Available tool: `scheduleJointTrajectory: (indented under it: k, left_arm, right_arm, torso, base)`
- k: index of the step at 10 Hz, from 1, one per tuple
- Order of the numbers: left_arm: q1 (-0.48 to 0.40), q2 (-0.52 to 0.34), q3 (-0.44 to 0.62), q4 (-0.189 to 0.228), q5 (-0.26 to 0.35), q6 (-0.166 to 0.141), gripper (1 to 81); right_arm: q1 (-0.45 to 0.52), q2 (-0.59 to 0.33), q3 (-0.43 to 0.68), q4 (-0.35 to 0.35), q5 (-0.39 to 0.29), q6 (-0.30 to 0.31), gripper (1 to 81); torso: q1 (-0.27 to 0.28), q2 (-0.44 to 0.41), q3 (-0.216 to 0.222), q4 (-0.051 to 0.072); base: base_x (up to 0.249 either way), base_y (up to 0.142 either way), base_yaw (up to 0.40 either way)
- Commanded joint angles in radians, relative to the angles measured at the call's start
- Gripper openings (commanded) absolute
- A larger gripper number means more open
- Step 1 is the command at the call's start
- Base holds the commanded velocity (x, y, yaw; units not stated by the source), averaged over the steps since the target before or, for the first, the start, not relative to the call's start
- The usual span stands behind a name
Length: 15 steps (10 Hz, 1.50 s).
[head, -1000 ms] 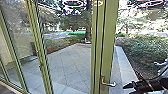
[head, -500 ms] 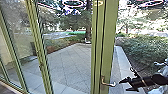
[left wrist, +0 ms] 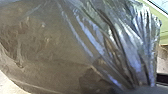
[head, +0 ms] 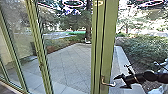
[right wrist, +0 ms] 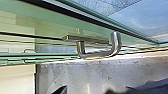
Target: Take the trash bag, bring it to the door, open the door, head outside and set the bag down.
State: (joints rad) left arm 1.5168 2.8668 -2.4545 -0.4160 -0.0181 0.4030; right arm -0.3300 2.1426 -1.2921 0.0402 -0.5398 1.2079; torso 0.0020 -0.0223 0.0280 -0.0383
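Bag [left wrist: 57, 50], left wrist view; handle [right wrist: 98, 53], right.

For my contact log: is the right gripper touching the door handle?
Apart. The right wrist view shows grey ground between the door handle and the fingers of the right gripper.

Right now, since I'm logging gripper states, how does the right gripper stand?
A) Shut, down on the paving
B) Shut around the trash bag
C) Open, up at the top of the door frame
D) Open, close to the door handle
D: the head view shows the right gripper with its jaws spread, close to the door handle.
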Motion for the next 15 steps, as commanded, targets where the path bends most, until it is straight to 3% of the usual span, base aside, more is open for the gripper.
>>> scheduleJointTrajectory:
  k: [1, 9, 11, 15]
  left_arm:
    - [-0.054, 0.003, -0.018, -0.014, 0.064, 0.004, 1.0]
    - [-0.054, 0.01, -0.029, -0.015, 0.066, 0.004, 1.0]
    - [-0.054, 0.01, -0.029, -0.017, 0.066, 0.004, 1.0]
    - [-0.054, 0.013, -0.029, -0.015, 0.067, 0.004, 1.0]
  right_arm:
    - [0.121, 0.053, -0.067, -0.005, -0.005, 0.074, 81.1]
    - [0.087, 0.234, -0.297, -0.003, 0.049, 0.148, 81.1]
    - [0.07, 0.251, -0.329, -0.003, 0.08, 0.148, 81.1]
    - [0.019, 0.268, -0.383, -0.002, 0.109, 0.205, 81.1]
  torso:
    - [0.0, 0.0, 0.0, 0.0]
    - [0.0, 0.0, 0.0, 0.0]
    - [0.0, 0.0, 0.0, 0.0]
    - [0.001, 0.001, -0.001, 0.0]
  base:
    - [0.0, 0.0, 0.0]
    - [0.0, 0.0, 0.0]
    - [0.0, 0.0, 0.0]
    - [0.0, 0.0, 0.0]
